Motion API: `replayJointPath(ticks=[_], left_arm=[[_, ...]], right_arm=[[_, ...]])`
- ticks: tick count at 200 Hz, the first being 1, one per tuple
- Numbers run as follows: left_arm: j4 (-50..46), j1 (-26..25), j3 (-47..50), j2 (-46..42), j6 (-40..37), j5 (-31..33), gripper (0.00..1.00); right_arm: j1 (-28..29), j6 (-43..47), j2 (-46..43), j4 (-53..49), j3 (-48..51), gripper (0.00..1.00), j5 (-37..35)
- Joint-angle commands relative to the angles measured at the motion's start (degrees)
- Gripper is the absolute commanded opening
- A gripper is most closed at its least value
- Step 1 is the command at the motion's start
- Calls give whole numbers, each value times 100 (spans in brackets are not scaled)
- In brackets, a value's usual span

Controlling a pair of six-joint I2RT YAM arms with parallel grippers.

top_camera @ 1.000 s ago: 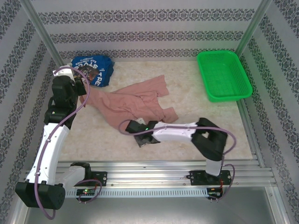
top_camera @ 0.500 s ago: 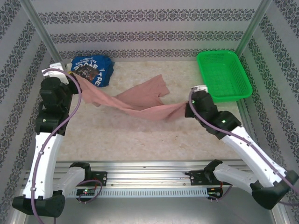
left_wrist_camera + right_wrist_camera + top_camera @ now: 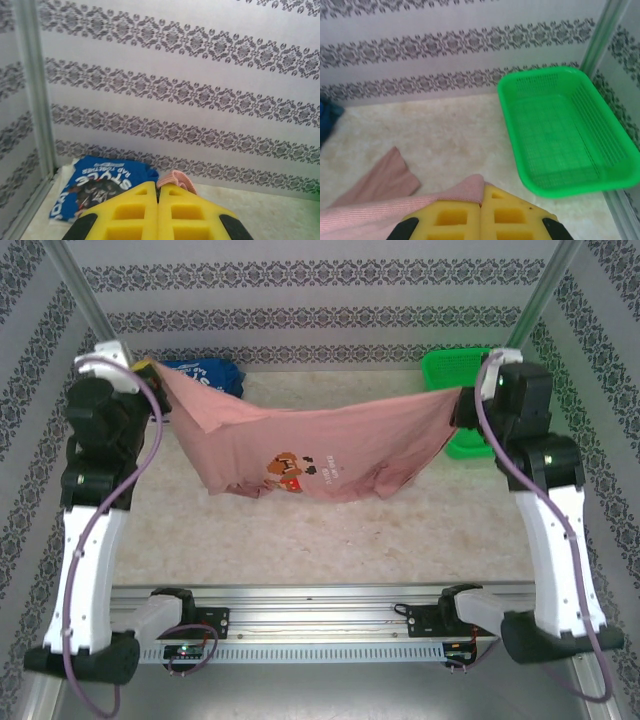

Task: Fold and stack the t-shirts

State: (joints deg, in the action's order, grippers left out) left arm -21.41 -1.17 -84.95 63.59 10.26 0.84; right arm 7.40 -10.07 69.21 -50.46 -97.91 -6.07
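Both ends of the pink t-shirt (image 3: 320,445) hung pinched above the counter (image 3: 330,535), one in the left gripper (image 3: 158,192), one in the right gripper (image 3: 482,197); the blue t-shirt (image 3: 100,182) lay back-left.

Green mesh basket (image 3: 555,130) at the table's (image 3: 330,540) far right corner

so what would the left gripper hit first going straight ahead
Probably the patterned back wall; the left gripper, shut on the pink t-shirt, seems aimed above the blue t-shirt, though depth is unclear.
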Motion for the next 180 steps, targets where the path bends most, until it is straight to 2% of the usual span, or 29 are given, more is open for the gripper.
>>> replayJointPath(ticks=[1, 25, 49, 59, 79, 88, 97, 110, 135, 160, 180], left_arm=[[361, -50, -753, 904, 18, -566, 0], [384, -56, -1934, 2083, 200, -984, 0], [228, -59, -3486, 3400, 363, -1384, 0], [-36, -59, -4382, 4043, 409, -1492, 0], [-769, -52, -6973, 5479, 569, -1727, 0], [-632, -14, -7803, 5960, 769, -1916, 0], [-52, 49, -7694, 5939, 1056, -1949, 0], [511, 152, -7568, 5864, 1299, -1785, 0], [1357, 306, -7598, 5773, 1443, -1704, 0], [1854, 373, -7532, 5583, 1073, -1620, 0], [2454, 610, -6948, 5410, 1320, -1928, 0]], right_arm=[[-208, -60, 797, -9, -673, 0, 689], [-254, -318, 1741, 99, -1712, 0, 867], [-273, -282, 3023, -70, -3497, 0, 1005], [-299, -260, 3560, -18, -4292, 0, 1152], [-451, -369, 4652, 217, -6064, 0, 1596], [-574, -591, 5048, 454, -6733, 0, 1768], [-726, -896, 5264, 883, -7039, 0, 1967], [-911, -1266, 5312, 1836, -6893, 0, 2282], [-983, -1214, 5272, 3103, -6759, 0, 2135], [-1109, -1200, 5238, 3612, -6759, 0, 2087], [-1266, -1222, 5199, 3483, -6609, 0, 2347]])
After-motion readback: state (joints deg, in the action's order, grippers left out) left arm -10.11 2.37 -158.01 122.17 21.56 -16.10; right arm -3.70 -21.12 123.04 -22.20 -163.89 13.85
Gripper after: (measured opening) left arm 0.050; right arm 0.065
